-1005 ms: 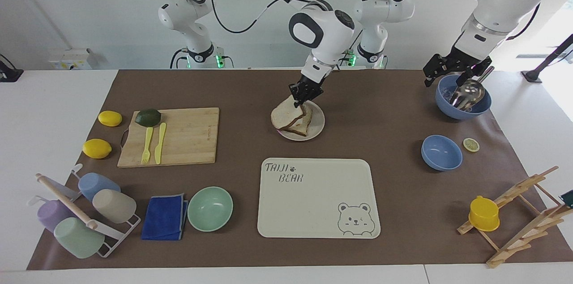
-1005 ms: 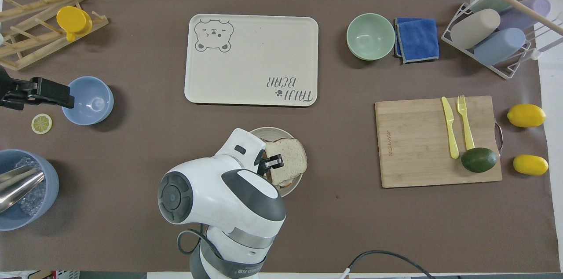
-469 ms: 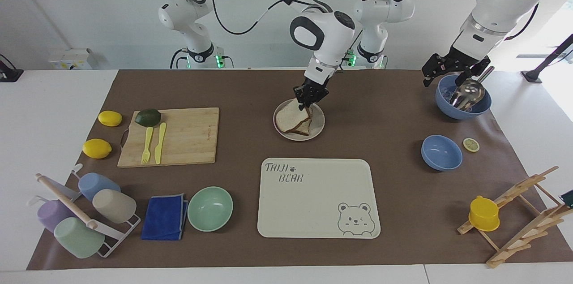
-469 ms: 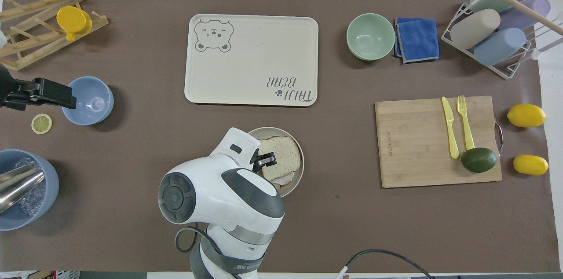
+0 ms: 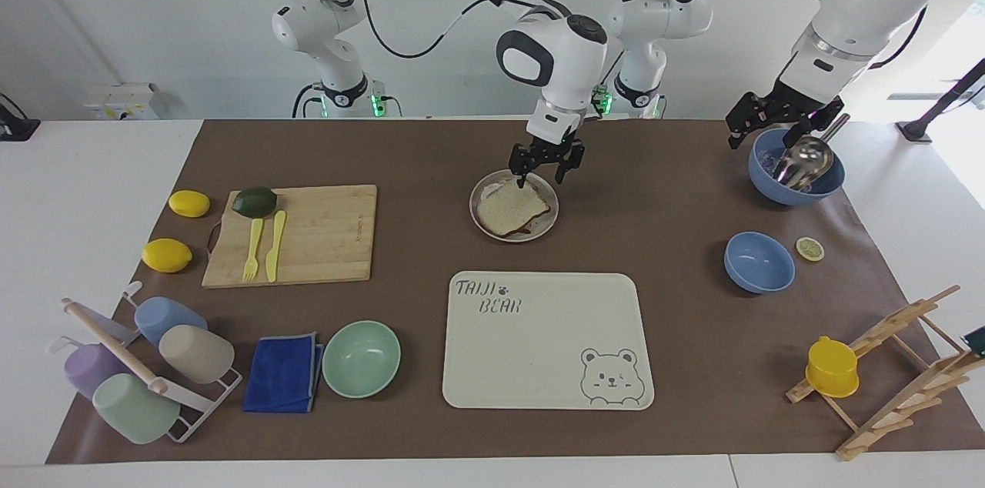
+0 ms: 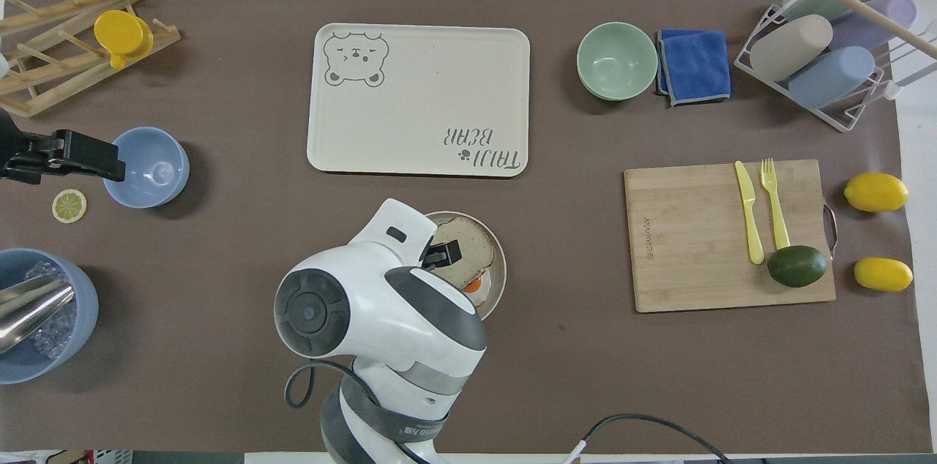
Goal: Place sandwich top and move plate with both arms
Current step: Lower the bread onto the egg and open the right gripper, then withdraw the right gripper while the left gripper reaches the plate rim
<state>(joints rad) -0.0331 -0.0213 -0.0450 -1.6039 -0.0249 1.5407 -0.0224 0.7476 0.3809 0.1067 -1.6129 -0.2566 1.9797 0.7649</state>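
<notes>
The sandwich top (image 5: 512,207) lies flat on the plate (image 5: 548,225), laid over the egg-bearing slice so that only a bit of egg (image 6: 477,282) peeks out on the side nearer the robots in the overhead view. It rests level and inside the rim, which suits a plate that is to be carried: nothing overhangs where fingers would take the rim. The plate sits about midway along the counter, closer to the robots' edge than the bear-printed tray (image 5: 539,349), which lies between it and the edge away from the robots.

The right gripper (image 5: 545,167) hangs near the plate's rim on the left arm's side, just above the slice's rounded end. Its jaws stand wide and hold nothing; the facing view shows a clear gap between the fingertips and the bread, so the slice lies free. By that reading the placing step looks done and the plate move is not yet begun.

The left gripper (image 5: 777,126) waits over the empty blue bowl (image 5: 796,192), near the left arm's end, well apart from the plate. It would need to come in toward the middle for a two-arm lift, each gripper taking its own part of the rim
</notes>
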